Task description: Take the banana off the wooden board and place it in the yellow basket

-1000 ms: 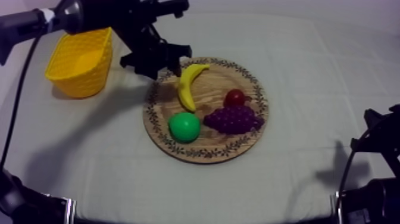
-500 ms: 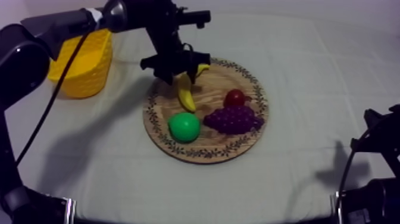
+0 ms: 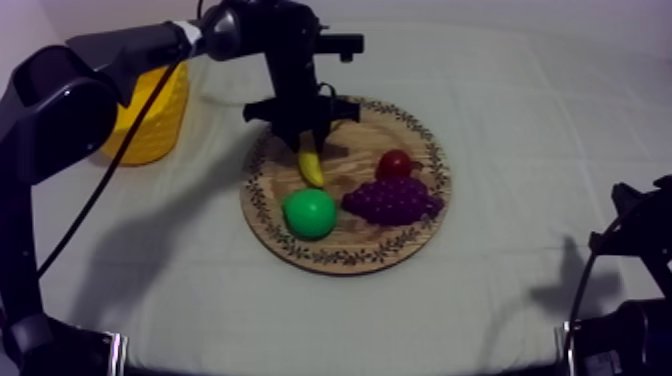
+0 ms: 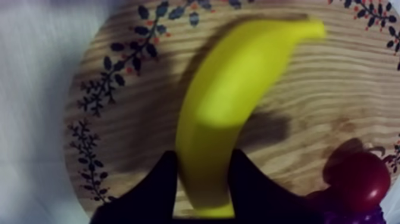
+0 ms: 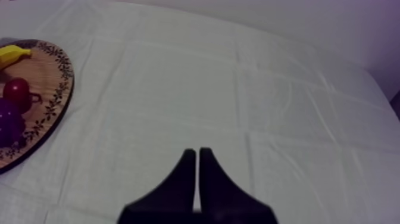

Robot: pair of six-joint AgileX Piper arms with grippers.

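Left gripper (image 3: 300, 132) has swung from beside the basket (image 3: 152, 125) to over the board (image 3: 345, 264) and dropped onto the banana (image 4: 238, 89). Its fingers (image 4: 161, 184) are spread, straddling the banana's lower end, and by my read are not clamped yet. Banana lies flat on the board, well apart from the basket. Right gripper (image 5: 197, 156) is parked over bare cloth, fingers pressed together, holding nothing. Progress: approach done. Left to do: close, lift, carry to the basket, release.
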